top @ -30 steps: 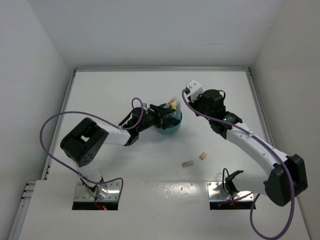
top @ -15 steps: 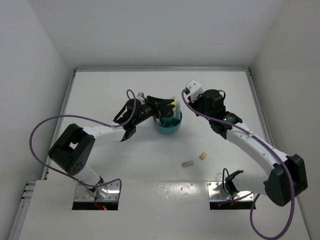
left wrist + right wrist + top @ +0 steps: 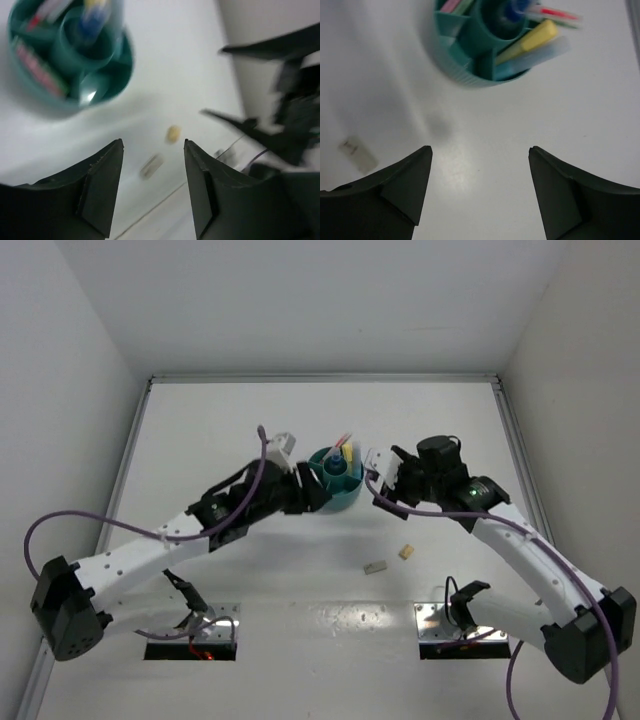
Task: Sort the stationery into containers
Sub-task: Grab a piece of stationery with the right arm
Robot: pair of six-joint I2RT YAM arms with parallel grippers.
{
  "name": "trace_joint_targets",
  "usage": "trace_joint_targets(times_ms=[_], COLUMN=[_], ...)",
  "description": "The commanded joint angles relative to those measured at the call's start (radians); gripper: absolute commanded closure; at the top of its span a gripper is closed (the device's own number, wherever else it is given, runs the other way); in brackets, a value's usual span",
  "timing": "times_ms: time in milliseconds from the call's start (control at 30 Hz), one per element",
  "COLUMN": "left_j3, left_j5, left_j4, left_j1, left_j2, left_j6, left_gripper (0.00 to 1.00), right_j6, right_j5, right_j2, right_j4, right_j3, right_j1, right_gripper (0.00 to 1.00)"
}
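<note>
The round teal organiser (image 3: 336, 480) stands mid-table with stationery in it: a yellow marker (image 3: 532, 39), a pale mint marker (image 3: 542, 54), a blue marker (image 3: 512, 9) in the centre cup, a pink pen (image 3: 556, 13) and a pink marker (image 3: 37, 62). A tan block (image 3: 406, 552) and a grey block (image 3: 375, 566) lie on the table nearer the arms; the left wrist view also shows the tan block (image 3: 173, 134) and the grey block (image 3: 152, 166). My left gripper (image 3: 308, 496) hovers open at the organiser's left side. My right gripper (image 3: 385, 487) is open just right of it. Both hold nothing.
White walls close in the table on the left, back and right. The arm bases (image 3: 195, 625) sit at the near edge. A pale small block (image 3: 357, 154) lies left of the right gripper's fingers (image 3: 415, 170). The right arm shows dark and blurred in the left wrist view.
The left arm has stretched out and its gripper has drawn back from over the organiser to its left side, now open. The right gripper has come down beside the organiser and opened.
</note>
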Motion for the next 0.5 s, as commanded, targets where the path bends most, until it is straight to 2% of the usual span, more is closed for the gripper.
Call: trace_joint_targets(times_ms=[0, 33, 67, 100, 133, 167, 233, 300, 333, 367, 400, 467], left_j3=[-0.16, -0.215, -0.237, -0.261, -0.262, -0.262, -0.216, -0.18, -0.158, -0.157, -0.157, -0.157], left_j5=[-0.195, -0.279, -0.313, -0.343, -0.388, -0.412, -0.474, -0.516, -0.534, -0.544, -0.544, -0.544], left_j4=[-0.231, -0.245, -0.257, -0.277, -0.288, -0.302, -0.358, -0.418, -0.429, -0.429, -0.429, -0.429], left_j1=[-0.082, -0.107, -0.14, -0.141, -0.141, -0.141, -0.141, -0.141, -0.141, -0.141, -0.141, -0.141], left_j2=[-0.069, -0.125, -0.156, -0.188, -0.22, -0.278, -0.323, -0.36, -0.369, -0.379, -0.388, -0.388], left_j6=[0.149, 0.131, 0.117, 0.107, 0.107, 0.107, 0.107, 0.118, 0.118, 0.118, 0.118, 0.118], left_gripper=[0.42, 0.42, 0.45, 0.54, 0.75, 1.0, 1.0, 0.99, 0.9, 0.67, 0.58, 0.55], right_j6=[-0.193, -0.233, -0.254, -0.271, -0.314, -0.34, -0.418, -0.449, -0.466, -0.466, -0.466, -0.434], right_j5=[-0.255, -0.295, -0.332, -0.381, -0.405, -0.454, -0.467, -0.493, -0.493, -0.502, -0.487, -0.45], right_j2=[-0.061, -0.041, -0.015, 0.058, 0.098, 0.14, 0.238, 0.255, 0.255, 0.229, 0.212, 0.2], right_j4=[-0.288, -0.331, -0.407, -0.435, -0.455, -0.484, -0.495, -0.495, -0.495, -0.468, -0.418, -0.371], right_j3=[0.025, 0.025, 0.025, 0.013, 0.002, -0.009, -0.027, -0.059, -0.073, -0.09, -0.126, -0.154], right_j1=[0.001, 0.001, 0.001, 0.01, 0.019, 0.019, 0.019, 0.03, 0.03, 0.048, 0.048, 0.073], right_gripper=[0.22, 0.25, 0.36, 0.46, 0.54, 0.68, 0.77, 0.73, 0.68, 0.63, 0.54, 0.48])
